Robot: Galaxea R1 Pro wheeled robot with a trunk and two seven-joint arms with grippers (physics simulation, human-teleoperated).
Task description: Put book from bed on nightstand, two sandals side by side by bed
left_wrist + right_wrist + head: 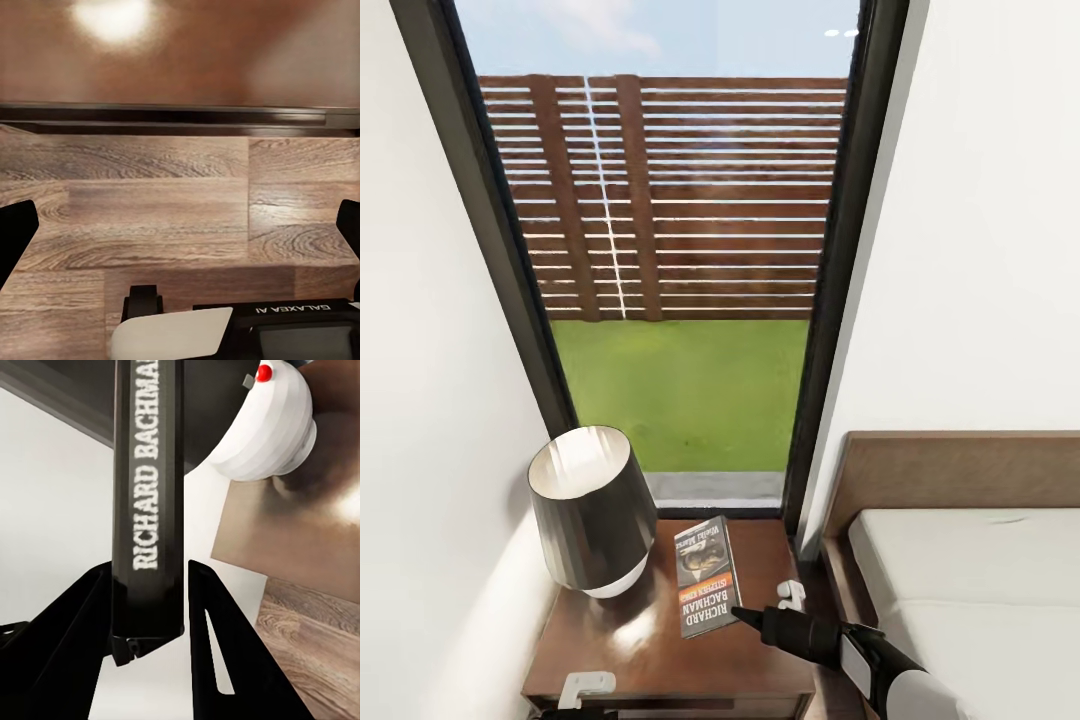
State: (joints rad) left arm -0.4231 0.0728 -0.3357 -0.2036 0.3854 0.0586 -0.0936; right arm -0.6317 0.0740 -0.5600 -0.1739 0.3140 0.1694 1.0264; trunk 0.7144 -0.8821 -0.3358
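Note:
The book is held cover up above the dark wooden nightstand, beside the lamp. My right gripper is at the book's near corner. In the right wrist view the book's spine stands between the fingers of the right gripper, which are shut on it. My left gripper is open over the wood floor in front of the nightstand's lower edge. The bed is at the right. The sandals are out of view.
A dark-shaded lamp with a white base takes up the nightstand's left half. A white wall runs along the left. Behind the nightstand a tall dark-framed window shows grass and a fence. The bed's headboard stands close to the nightstand's right side.

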